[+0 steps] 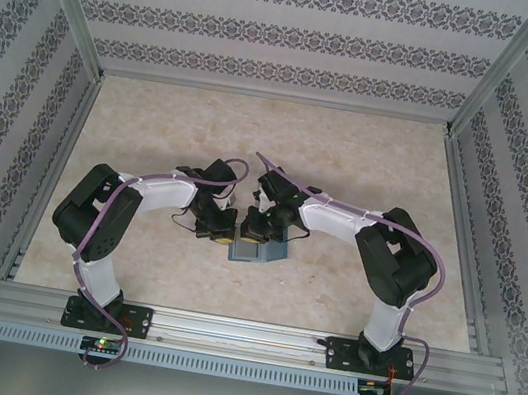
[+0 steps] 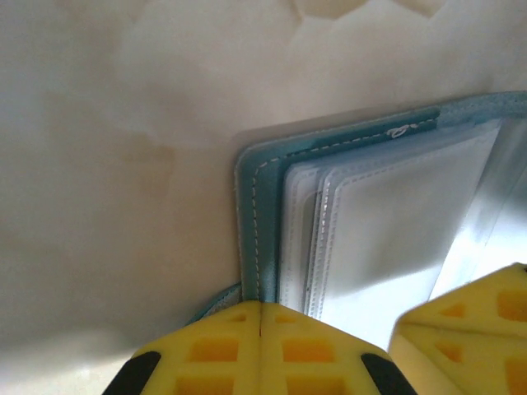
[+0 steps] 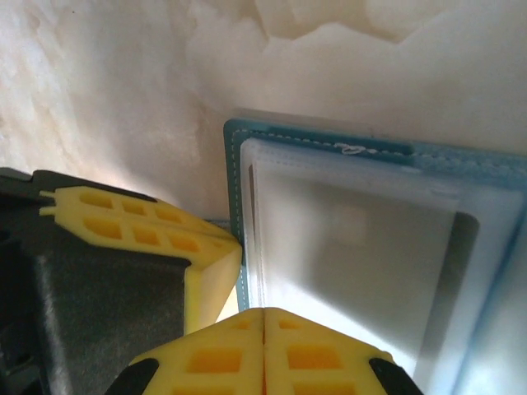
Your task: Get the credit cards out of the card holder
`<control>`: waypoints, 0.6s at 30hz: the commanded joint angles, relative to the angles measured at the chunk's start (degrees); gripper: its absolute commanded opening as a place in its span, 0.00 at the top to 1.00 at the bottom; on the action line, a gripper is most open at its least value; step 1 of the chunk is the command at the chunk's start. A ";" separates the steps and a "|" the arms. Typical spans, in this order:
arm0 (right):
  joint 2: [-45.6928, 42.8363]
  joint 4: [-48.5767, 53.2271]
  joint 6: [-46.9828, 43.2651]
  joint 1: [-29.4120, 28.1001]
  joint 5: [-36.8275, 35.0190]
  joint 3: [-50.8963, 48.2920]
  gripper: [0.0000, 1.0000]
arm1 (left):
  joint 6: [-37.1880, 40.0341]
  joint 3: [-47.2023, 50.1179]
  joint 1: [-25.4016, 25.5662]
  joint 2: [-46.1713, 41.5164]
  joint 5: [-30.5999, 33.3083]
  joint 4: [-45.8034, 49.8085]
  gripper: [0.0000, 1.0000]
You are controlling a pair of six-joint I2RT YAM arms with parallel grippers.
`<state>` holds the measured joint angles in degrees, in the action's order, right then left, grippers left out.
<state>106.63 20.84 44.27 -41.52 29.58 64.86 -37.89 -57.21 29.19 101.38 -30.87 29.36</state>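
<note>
The teal card holder [image 1: 260,253] lies open on the table between the two arms, its clear inner sleeves [image 2: 387,239] facing up. A pale grey credit card [image 3: 362,271] shows dimly through a sleeve. My left gripper [image 2: 261,306] is shut, its yellow tips resting on the holder's stitched teal edge [image 2: 255,214] by the closure tab. My right gripper [image 3: 263,311] is shut too, its tips at the near edge of a clear sleeve [image 3: 272,247]; nothing shows between the pads. In the top view the left gripper [image 1: 227,235] and right gripper [image 1: 255,237] meet over the holder.
The marble-patterned tabletop [image 1: 351,161] is walled by patterned panels and metal rails [image 1: 241,334]. The two grippers crowd each other: the right one's finger [image 2: 469,329] enters the left wrist view, and the left one's fingers [image 3: 148,230] sit beside the holder's edge [image 3: 235,181].
</note>
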 commanded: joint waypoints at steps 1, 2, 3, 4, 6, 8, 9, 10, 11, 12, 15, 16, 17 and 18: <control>1.27 -0.38 0.87 -0.81 0.96 1.62 0.92 | 1.12 1.31 0.21 1.05 1.36 0.77 1.00; 1.45 -0.49 0.83 -0.88 1.04 1.58 0.92 | 1.15 1.25 0.17 1.03 1.42 0.82 1.00; 1.64 -0.49 0.84 -0.90 1.05 1.66 0.92 | 1.15 1.21 0.22 1.08 1.27 0.76 1.00; 1.93 -0.54 0.77 -0.98 1.09 1.69 0.92 | 1.17 1.20 0.19 1.05 1.29 0.75 1.00; 2.31 -0.39 0.71 -0.94 1.02 1.67 0.92 | 1.16 1.14 0.17 1.05 1.19 0.78 1.00; 2.57 -0.12 0.68 -0.97 0.79 1.67 0.91 | 1.19 1.18 0.17 1.08 1.23 0.69 1.00; 2.66 0.15 0.60 -0.98 0.50 1.67 0.91 | 1.10 1.22 0.19 1.10 1.18 0.69 1.00; 2.70 0.53 0.47 -0.97 0.18 1.80 0.90 | 1.07 1.14 0.19 1.09 1.20 0.65 1.00; 2.67 0.89 0.38 -0.94 -0.16 1.78 0.89 | 1.14 1.14 0.21 1.08 1.19 0.69 1.00; 2.71 1.40 0.07 -1.02 -0.62 1.89 0.88 | 1.17 1.12 0.20 1.09 1.17 0.69 1.00; 2.88 3.22 -0.65 -1.09 -2.18 2.29 0.88 | 1.24 1.14 0.17 1.15 1.20 0.87 1.00; 2.89 3.72 -0.93 -1.12 -2.74 2.45 0.88 | 1.24 1.20 0.20 1.14 1.22 0.78 1.00; 2.86 4.27 -1.15 -1.12 -3.18 2.60 0.87 | 1.16 1.25 0.17 1.16 1.19 0.77 1.00; 2.88 4.75 -1.28 -1.15 -3.55 2.64 0.87 | 1.11 1.23 0.20 1.16 1.12 0.70 1.00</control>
<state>108.49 22.59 44.45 -41.91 28.27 65.98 -37.71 -57.21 29.19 101.38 -30.85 29.34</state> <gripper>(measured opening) 0.127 0.052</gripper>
